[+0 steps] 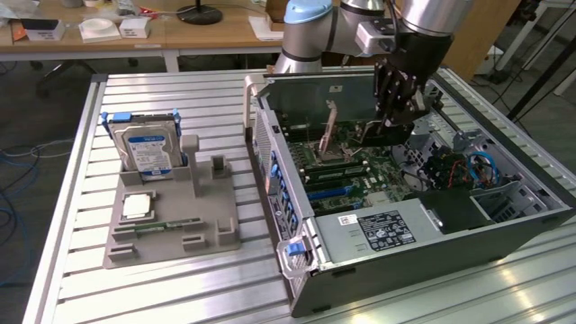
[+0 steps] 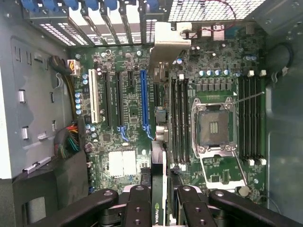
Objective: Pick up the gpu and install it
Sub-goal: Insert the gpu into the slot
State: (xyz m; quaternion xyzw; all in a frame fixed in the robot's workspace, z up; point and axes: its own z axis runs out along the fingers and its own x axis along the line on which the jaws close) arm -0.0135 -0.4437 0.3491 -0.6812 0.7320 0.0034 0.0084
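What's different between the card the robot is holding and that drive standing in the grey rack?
The gpu is clamped in the tool over the open computer case; the hard drive stands in the grey holder. The gpu is a thin dark card with a silvery bracket; the hard drive is a thicker silver box with a blue-white label. Both are flat, rectangular computer parts.

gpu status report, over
Gripper shut on gpu. Card edge-on inside open case, over motherboard; blue slot empty. Nothing seen in the way.
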